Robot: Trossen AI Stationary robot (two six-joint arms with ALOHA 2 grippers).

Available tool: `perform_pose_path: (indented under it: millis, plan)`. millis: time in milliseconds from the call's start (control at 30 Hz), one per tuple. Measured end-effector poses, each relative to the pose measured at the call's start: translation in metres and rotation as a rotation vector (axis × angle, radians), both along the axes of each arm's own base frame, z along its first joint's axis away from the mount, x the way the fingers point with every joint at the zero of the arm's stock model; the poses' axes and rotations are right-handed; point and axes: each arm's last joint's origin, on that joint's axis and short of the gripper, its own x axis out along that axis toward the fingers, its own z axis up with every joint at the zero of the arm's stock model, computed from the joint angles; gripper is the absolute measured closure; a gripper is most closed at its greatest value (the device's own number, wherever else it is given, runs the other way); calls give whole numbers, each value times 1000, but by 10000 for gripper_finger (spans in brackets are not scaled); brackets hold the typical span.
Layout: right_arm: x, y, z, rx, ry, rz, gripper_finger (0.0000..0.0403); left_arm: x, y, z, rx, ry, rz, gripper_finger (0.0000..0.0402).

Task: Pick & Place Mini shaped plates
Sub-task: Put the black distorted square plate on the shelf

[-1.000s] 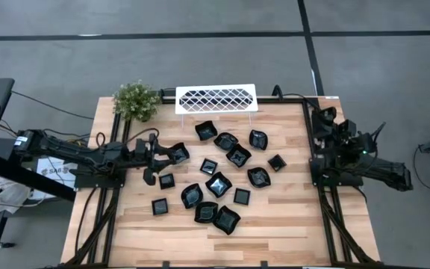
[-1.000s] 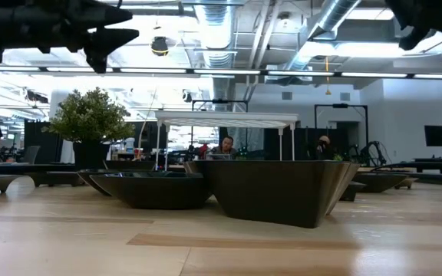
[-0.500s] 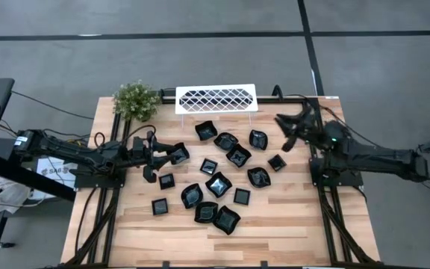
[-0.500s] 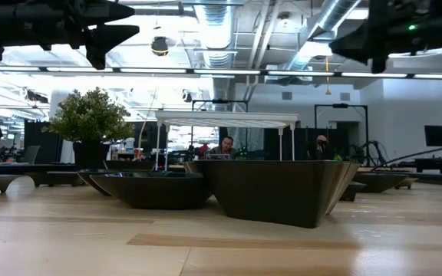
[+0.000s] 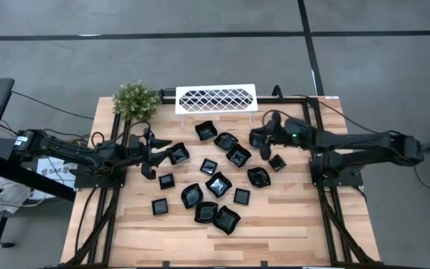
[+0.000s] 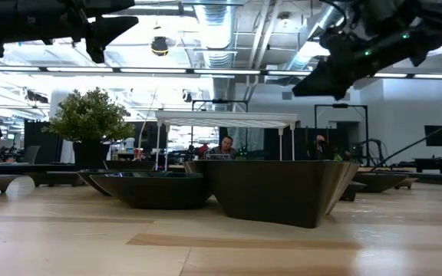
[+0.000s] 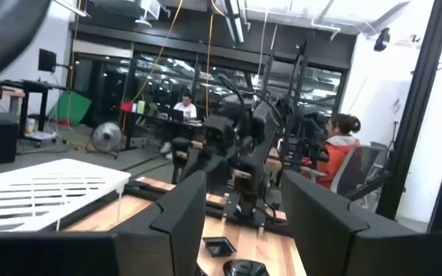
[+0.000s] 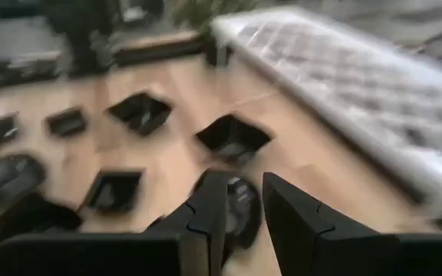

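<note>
The mini shaped plates (image 5: 219, 183) lie scattered, near one another, across the middle of the wooden bench (image 5: 275, 224). They look glossy, stiff and light, likely slippery and chippable, so a raised rim seems the best hold. The right gripper (image 5: 258, 139) hangs over the plates at the far right of the cluster, fingers parted, holding nothing. The left gripper (image 5: 149, 149) is parted well above the leftmost plate (image 5: 176, 154), not touching it. A white lattice rack (image 5: 216, 99) and a small plant (image 5: 136, 100) stand along the far edge; people sit at desks beyond.
</note>
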Motion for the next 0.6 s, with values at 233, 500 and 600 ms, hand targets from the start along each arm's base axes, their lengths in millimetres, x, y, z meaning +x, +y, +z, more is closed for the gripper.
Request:
perform_pose_path:
  millis: [233,500,600]
  plan:
    - [22,-2,-12,35,98,107,321,7,-2,-12,13,77,-34,229]
    - [36,-6,-26,55,182,104,320,23,-3,-43,40,282,-43,229]
    - [40,-8,-31,63,211,95,320,31,1,-43,30,314,-25,229]
